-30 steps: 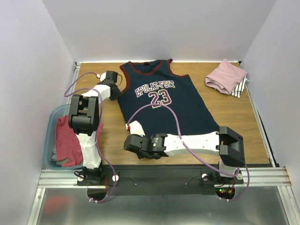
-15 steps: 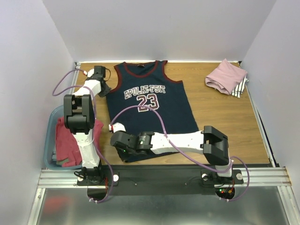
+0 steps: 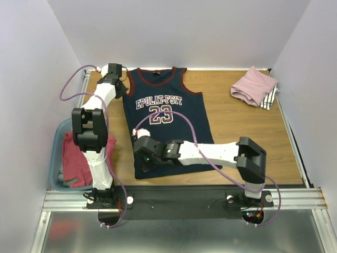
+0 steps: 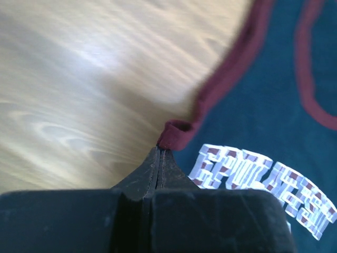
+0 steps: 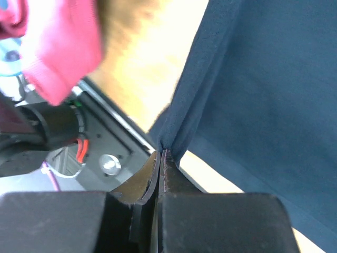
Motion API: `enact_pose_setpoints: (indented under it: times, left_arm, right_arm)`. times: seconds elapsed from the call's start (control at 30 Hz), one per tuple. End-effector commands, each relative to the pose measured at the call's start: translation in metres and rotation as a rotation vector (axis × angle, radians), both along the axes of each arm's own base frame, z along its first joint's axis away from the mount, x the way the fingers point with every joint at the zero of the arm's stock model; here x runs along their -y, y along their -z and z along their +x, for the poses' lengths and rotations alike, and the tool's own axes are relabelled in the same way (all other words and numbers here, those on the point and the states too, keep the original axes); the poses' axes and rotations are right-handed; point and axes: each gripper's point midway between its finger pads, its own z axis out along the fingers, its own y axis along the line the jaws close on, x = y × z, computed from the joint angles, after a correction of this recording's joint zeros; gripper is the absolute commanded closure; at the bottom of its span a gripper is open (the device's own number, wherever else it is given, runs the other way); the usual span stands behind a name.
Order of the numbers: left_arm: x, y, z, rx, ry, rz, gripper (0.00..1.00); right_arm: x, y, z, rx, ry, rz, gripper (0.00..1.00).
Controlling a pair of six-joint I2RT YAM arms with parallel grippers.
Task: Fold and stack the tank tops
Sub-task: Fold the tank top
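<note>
A navy tank top (image 3: 174, 129) with maroon trim and a white "23" lies flat on the wooden table, chest upward. My left gripper (image 3: 124, 88) is shut on the maroon trim (image 4: 176, 132) of its left armhole; its tips (image 4: 160, 149) pinch a small fold. My right gripper (image 3: 140, 162) is shut on the navy hem corner (image 5: 176, 134) at the near left, its tips (image 5: 160, 154) pressed together on the cloth. A folded pink tank top (image 3: 254, 85) sits on a white black-striped one (image 3: 270, 99) at the far right. Red tank tops (image 3: 73, 158) fill the tub.
A translucent teal tub (image 3: 57, 141) stands on the table's near left corner beside the left arm's base. The metal rail (image 3: 179, 197) runs along the near edge, close under the right gripper. Bare wood (image 3: 247, 132) shows right of the jersey.
The jersey has slid left across the table with both grippers. The left gripper closed on the armhole trim and moved toward the far left corner; the right arm swung left with the hem.
</note>
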Motion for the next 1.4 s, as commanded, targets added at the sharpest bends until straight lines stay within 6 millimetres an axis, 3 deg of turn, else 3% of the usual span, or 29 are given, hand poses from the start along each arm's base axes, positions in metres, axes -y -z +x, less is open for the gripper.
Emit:
enact_pose_setpoints:
  times: [0.0,0.17,0.23,0.27,0.3,0.33,0.53,0.77,1.0,1.07,1.1,1.13,1.2,1.27,1.37]
  left_arm:
    - [0.024,-0.026,0.022,0.084,0.023,0.010,1.00]
    - [0.072,-0.028,0.035,0.100,0.089,0.004,1.00]
    - [0.085,-0.018,0.038,0.085,0.104,0.007,1.00]
    - [0.093,-0.024,0.042,0.101,0.110,0.002,1.00]
    - [0.104,-0.016,0.042,0.086,0.128,0.002,1.00]
    - [0.112,-0.019,0.044,0.093,0.132,-0.006,1.00]
    - [0.147,-0.004,0.047,0.075,0.174,-0.011,1.00]
    - [0.163,0.006,0.047,0.065,0.190,-0.015,1.00]
    - [0.165,0.015,0.044,0.051,0.200,-0.009,1.00]
    - [0.167,0.017,0.044,0.053,0.210,-0.013,1.00]
    - [0.168,0.014,0.045,0.060,0.218,-0.016,0.94]
    - [0.172,0.010,0.044,0.069,0.236,-0.027,0.78]
    - [0.175,-0.006,0.047,0.114,0.268,-0.029,0.59]
    - [0.183,-0.024,0.050,0.168,0.312,-0.047,0.52]
    - [0.192,-0.059,0.053,0.248,0.371,-0.064,0.47]
  right_arm:
    - [0.016,-0.028,0.011,0.000,0.051,0.088,1.00]
    - [0.047,-0.019,0.019,-0.001,0.118,0.080,1.00]
    - [0.061,-0.007,0.019,-0.008,0.146,0.056,1.00]
    - [0.065,-0.004,0.021,-0.004,0.161,0.054,1.00]
    - [0.070,-0.008,0.022,-0.005,0.177,0.065,0.99]
    - [0.078,0.000,0.022,-0.001,0.193,0.048,1.00]
    - [0.103,0.009,0.026,0.011,0.261,0.032,1.00]
    - [0.124,0.026,0.032,0.021,0.313,-0.006,1.00]
    - [0.132,0.043,0.031,0.014,0.335,-0.036,0.99]
    - [0.135,0.044,0.032,0.021,0.353,-0.039,0.94]
    - [0.137,0.043,0.032,0.021,0.355,-0.037,0.90]
    - [0.138,0.040,0.032,0.022,0.362,-0.030,0.79]
    - [0.143,0.031,0.033,0.035,0.375,-0.004,0.56]
    - [0.152,0.023,0.037,0.066,0.403,-0.003,0.45]
    - [0.172,-0.008,0.051,0.149,0.478,0.021,0.32]
